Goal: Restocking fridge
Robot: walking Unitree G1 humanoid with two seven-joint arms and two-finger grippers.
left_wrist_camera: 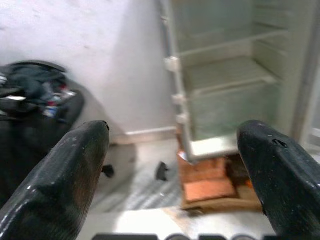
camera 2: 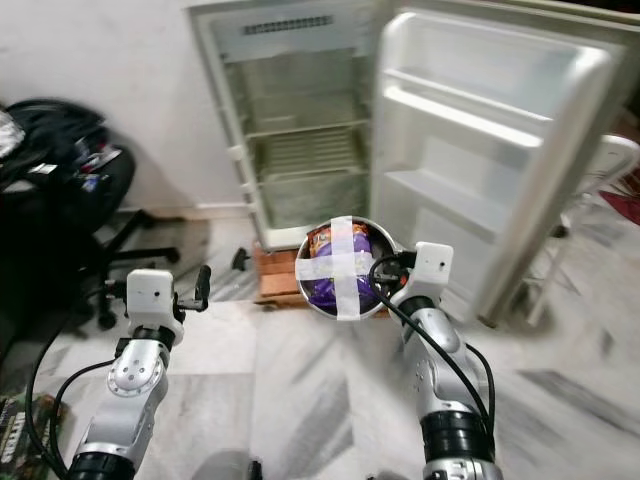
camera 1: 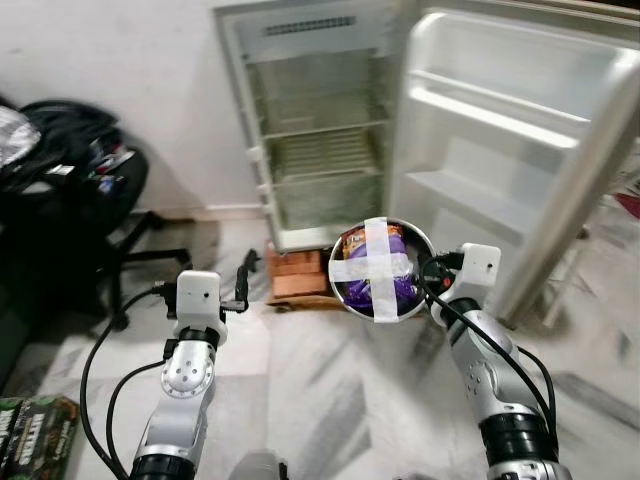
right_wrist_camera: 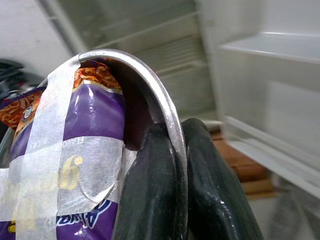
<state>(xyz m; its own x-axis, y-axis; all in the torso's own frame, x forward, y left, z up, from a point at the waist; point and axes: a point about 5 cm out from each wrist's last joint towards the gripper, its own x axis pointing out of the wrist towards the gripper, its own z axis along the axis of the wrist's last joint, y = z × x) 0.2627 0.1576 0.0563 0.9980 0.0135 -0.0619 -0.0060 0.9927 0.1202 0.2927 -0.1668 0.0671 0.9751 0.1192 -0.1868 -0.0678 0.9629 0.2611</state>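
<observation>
A metal bowl [camera 1: 381,269] with a purple snack packet [right_wrist_camera: 85,150] taped inside hangs in front of the open fridge [camera 1: 315,130], above the floor. My right gripper [right_wrist_camera: 175,150] pinches its rim. My left gripper [left_wrist_camera: 175,165] is spread wide, holding nothing. The fridge door [camera 1: 500,130] stands open on the right.

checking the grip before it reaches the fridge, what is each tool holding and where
The right tool pinches the rim of a steel bowl holding a taped-in purple snack packet. The left tool is open and holds nothing.
</observation>
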